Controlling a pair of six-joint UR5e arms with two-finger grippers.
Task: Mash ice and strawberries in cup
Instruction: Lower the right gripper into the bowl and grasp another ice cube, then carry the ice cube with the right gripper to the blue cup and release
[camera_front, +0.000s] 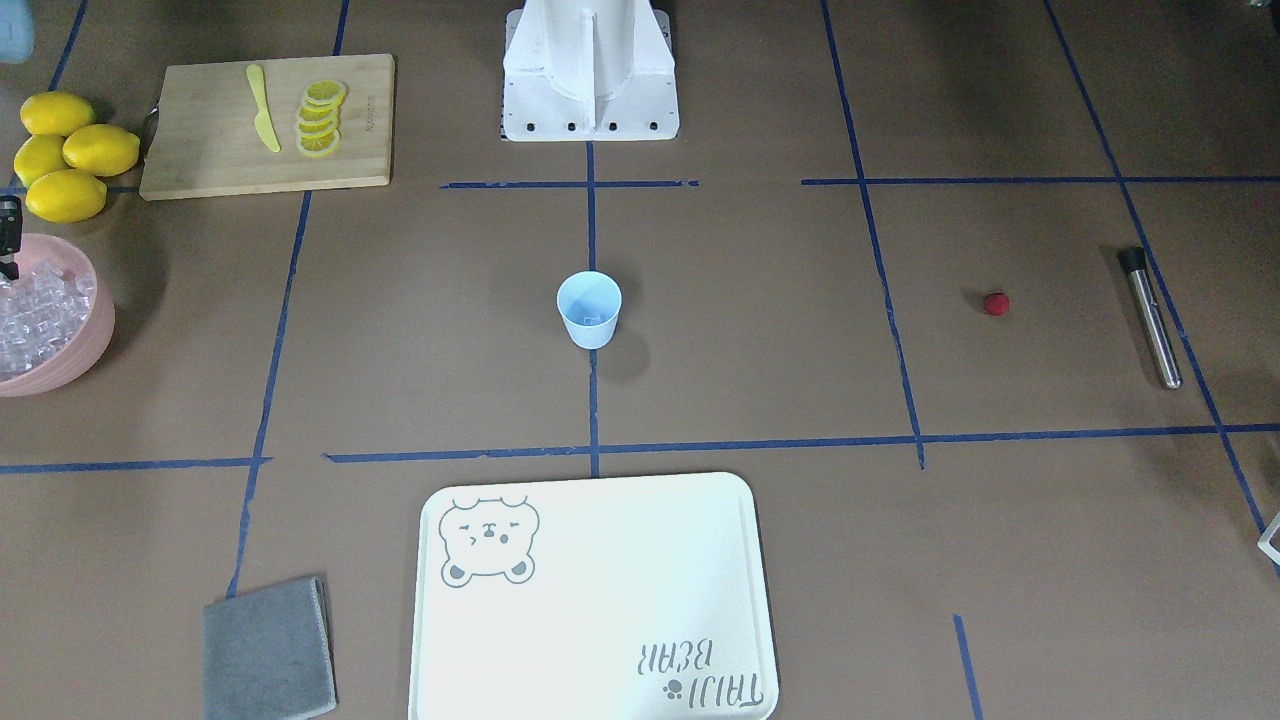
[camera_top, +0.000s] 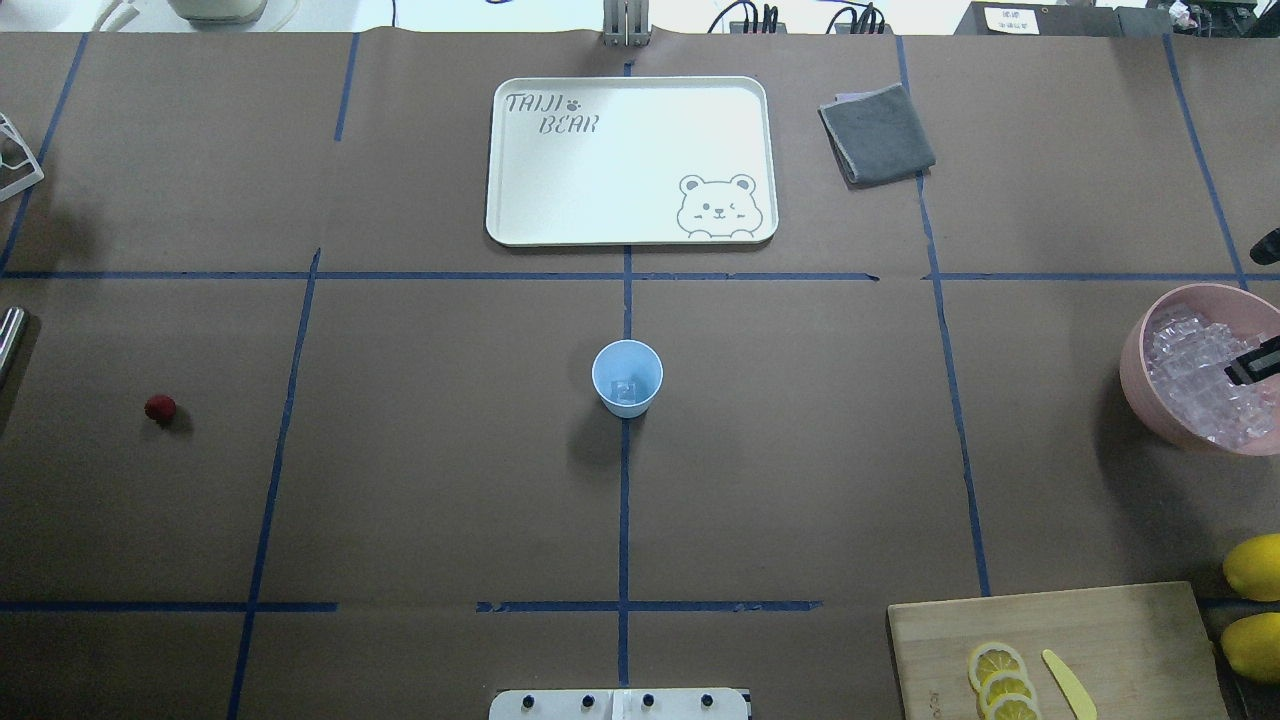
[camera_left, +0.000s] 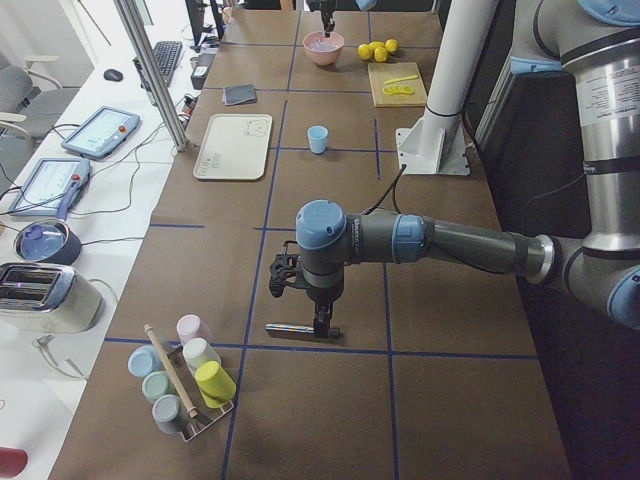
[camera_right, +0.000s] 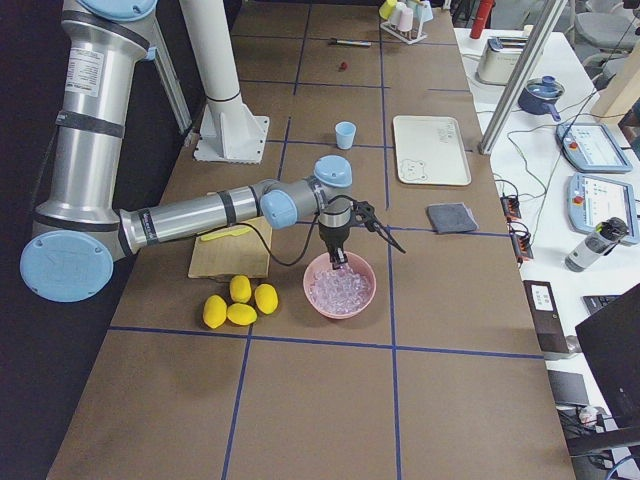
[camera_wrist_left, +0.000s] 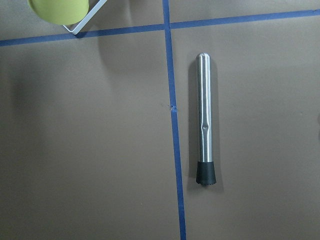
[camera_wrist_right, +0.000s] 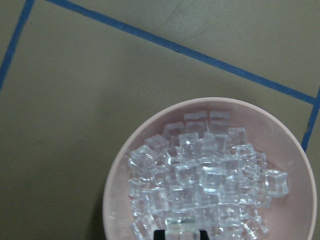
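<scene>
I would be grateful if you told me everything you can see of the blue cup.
The cup is small, light blue and seemingly plastic, with plain walls tapering from a round rim to a narrower base. It stands upright and open at the middle of the table, on a blue tape line. One clear ice cube lies at its bottom. Nothing else touches it.

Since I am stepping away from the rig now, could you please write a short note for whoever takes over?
Left gripper hovers above the muddler; open or shut, cannot tell.
Right gripper is above the pink bowl, tips clear of the ice in it; grip unclear.
Cup stands in the middle of the table with one cube inside.
Strawberry lies on the left arm's side, untouched.
Left: strawberry into cup, maybe more ice, mash.
</scene>
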